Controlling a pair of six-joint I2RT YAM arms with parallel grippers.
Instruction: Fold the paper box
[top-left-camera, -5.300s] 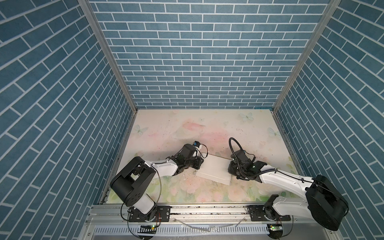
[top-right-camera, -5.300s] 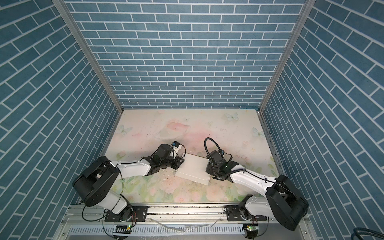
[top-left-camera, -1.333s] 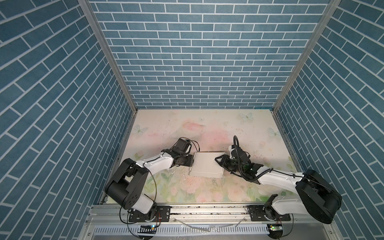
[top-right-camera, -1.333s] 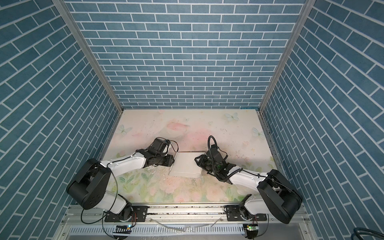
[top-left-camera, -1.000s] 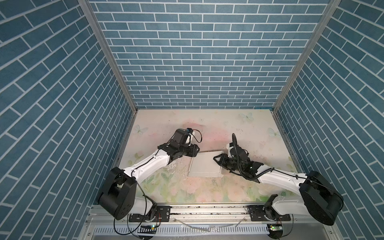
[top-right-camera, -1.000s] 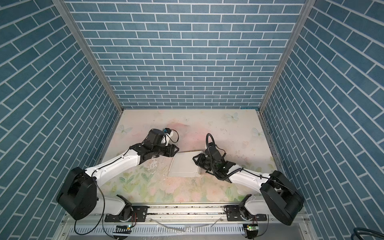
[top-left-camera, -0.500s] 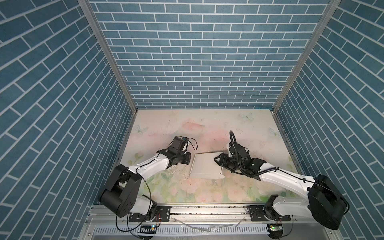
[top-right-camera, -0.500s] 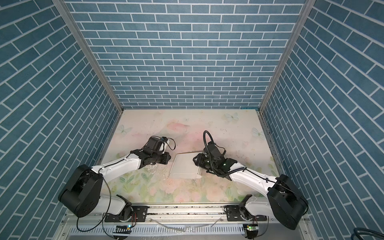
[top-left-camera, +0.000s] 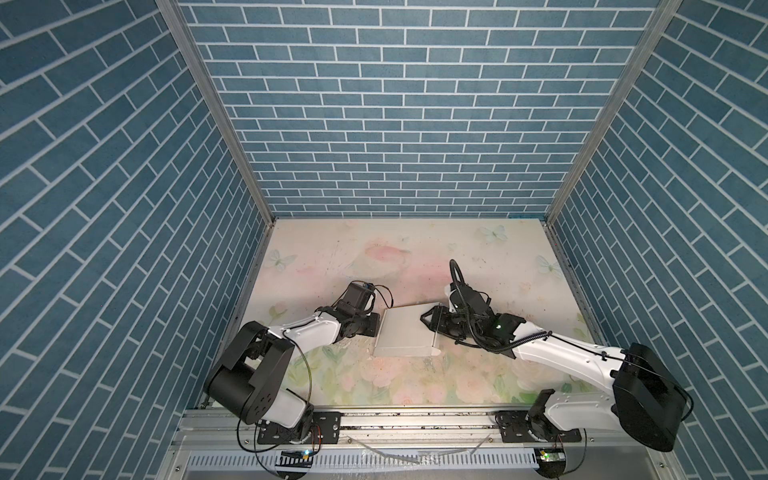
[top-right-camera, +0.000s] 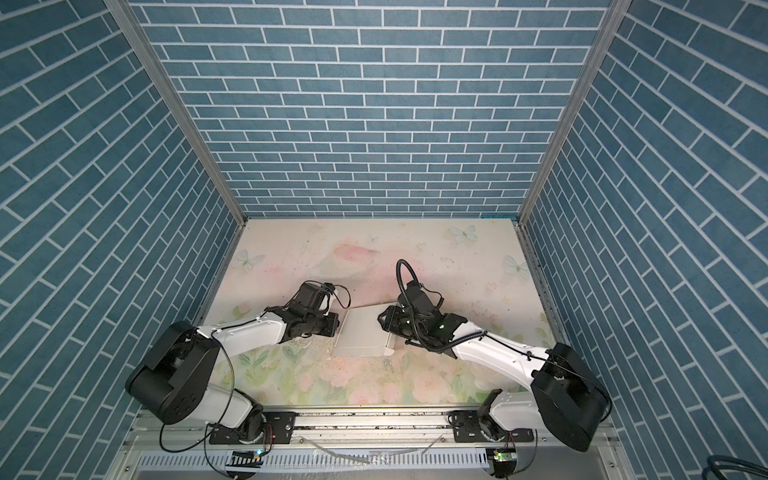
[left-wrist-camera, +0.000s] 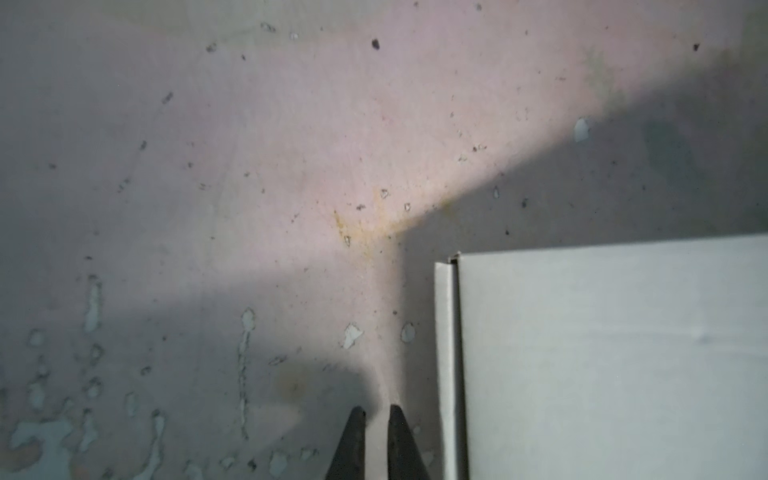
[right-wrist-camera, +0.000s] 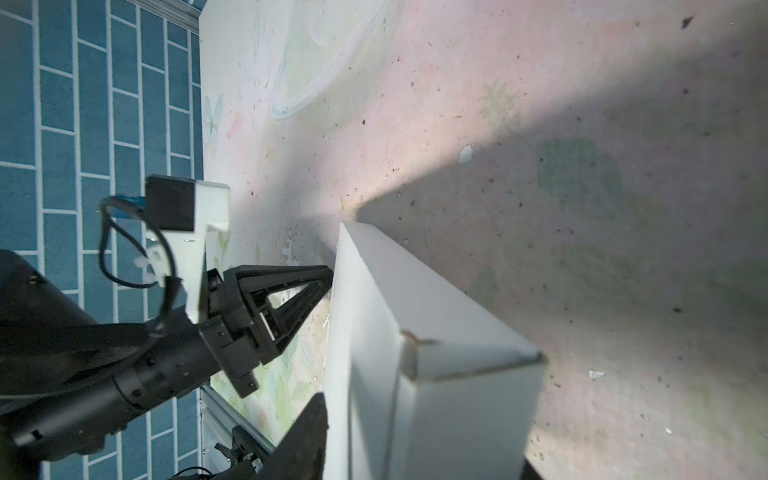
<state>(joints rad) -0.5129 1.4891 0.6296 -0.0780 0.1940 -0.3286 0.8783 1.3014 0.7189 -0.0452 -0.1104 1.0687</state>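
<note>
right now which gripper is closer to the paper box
Right. The right gripper is over the right end of the paper box, jaws astride its wall. The left gripper is just beside its left wall, shut, holding nothing.

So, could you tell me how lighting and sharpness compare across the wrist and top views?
Left wrist view: dim and soft, broad shadows crossing the floral tabletop beside the plain white cardboard box. Right wrist view: the box's nearest part looks soft, a large shadow darkening the tabletop beyond it. Both top views: evenly lit, sharp.
</note>
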